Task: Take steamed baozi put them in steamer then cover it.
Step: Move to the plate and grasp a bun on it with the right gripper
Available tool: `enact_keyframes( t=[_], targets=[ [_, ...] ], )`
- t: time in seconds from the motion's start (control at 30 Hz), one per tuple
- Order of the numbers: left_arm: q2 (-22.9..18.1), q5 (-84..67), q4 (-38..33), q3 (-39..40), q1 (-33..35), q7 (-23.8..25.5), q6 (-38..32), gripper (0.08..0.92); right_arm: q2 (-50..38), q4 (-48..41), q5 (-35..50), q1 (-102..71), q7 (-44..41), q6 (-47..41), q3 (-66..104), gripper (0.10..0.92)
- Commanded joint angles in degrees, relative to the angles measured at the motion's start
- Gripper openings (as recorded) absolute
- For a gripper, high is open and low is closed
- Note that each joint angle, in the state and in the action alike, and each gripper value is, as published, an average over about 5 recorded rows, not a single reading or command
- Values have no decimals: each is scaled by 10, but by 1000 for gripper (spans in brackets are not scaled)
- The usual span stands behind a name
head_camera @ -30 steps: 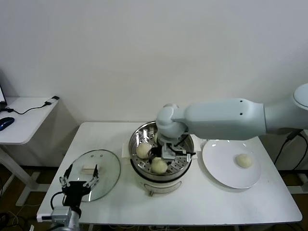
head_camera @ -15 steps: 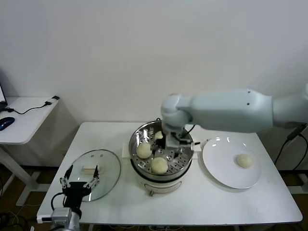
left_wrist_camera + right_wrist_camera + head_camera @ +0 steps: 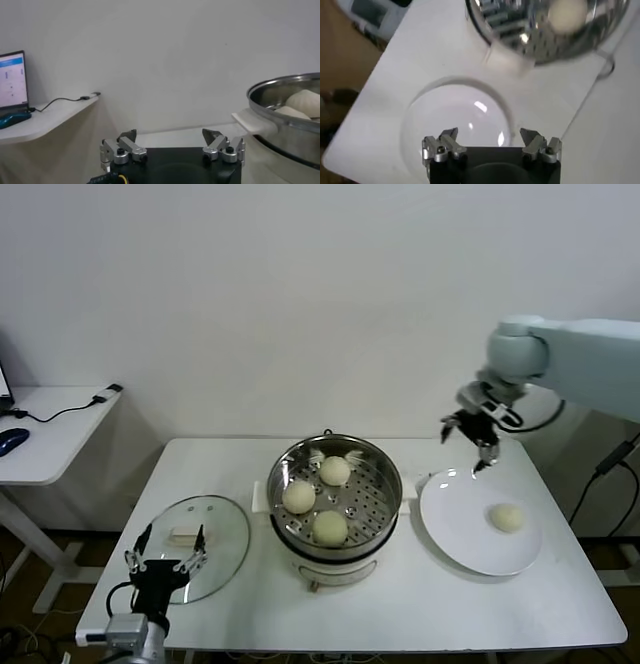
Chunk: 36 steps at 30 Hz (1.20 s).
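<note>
Saw three steamed baozi [image 3: 335,471] inside the steamer [image 3: 374,506] at the middle of the white table [image 3: 400,604], lying apart from each other on the perforated floor: one toward the back, one toward the robot's left, one at the front. Found a fourth bun [image 3: 508,518] alone on the white plate [image 3: 455,524], just beside the steamer on the robot's right. Noticed the cover [image 3: 225,534] flat on the table at the robot's left of the steamer, white handle up, not on the steamer. Observed the right gripper [image 3: 478,446] raised in the air above the far edge of the plate, fingers spread apart and holding nothing; confirmed the same spread fingers [image 3: 442,147] in the right wrist view, with the plate below and the steamer beyond. Located the left gripper [image 3: 166,562] parked in the air at the near edge of the cover, fingers also apart and empty.
</note>
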Motion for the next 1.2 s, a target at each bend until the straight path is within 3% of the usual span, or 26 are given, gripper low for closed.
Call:
enact_keyframes(
  t=[0.03, 0.3, 0.5, 0.9, 1.2],
  targets=[
    [-2, 3, 0, -1, 3, 0, 0, 823, -134, -105, -29, -174, -1, -87, 101, 823],
    [-9, 8, 0, -2, 11, -2, -1, 823, -132, -184, -105, -364, 15, -86, 289, 823],
    [-12, 10, 0, 6, 11, -4, 1, 823, -82, -255, -136, -429, 18, -70, 370, 823],
    [-10, 8, 1, 7, 8, -5, 8, 823, 4, -324, -159, -473, 27, -61, 410, 823],
    [-9, 7, 8, 8, 6, -4, 7, 823, 16, -336, -179, -472, 32, -59, 410, 823]
  ],
)
